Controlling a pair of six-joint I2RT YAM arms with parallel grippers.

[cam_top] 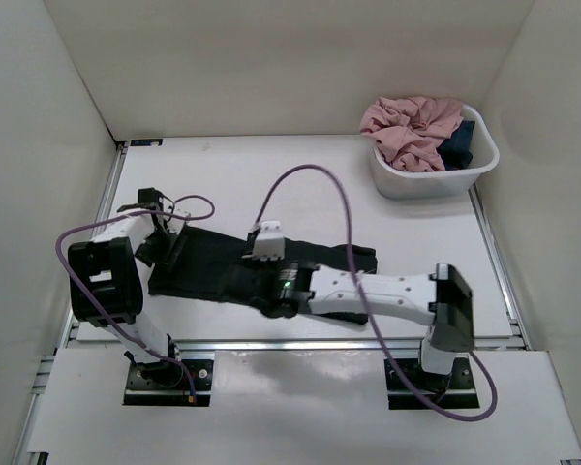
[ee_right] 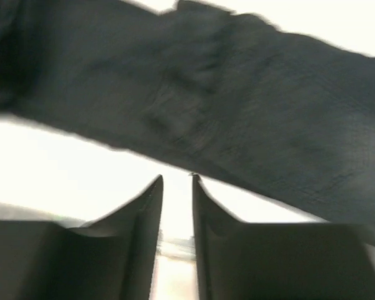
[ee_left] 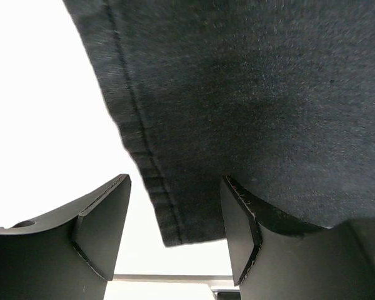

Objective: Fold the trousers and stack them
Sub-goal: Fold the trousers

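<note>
The black trousers lie in a long flat strip across the middle of the table. My left gripper is at their left end, low over the table. It is open, and a hemmed corner of the trousers lies between its fingers without being pinched. My right gripper is at the near edge of the trousers, about mid-length. Its jaws are nearly shut, with a narrow empty gap, and its fingertips are well above the cloth.
A white bin stands at the back right, holding a crumpled pink garment and a dark blue one. White walls enclose the table on three sides. A purple cable loops over the trousers from the right arm.
</note>
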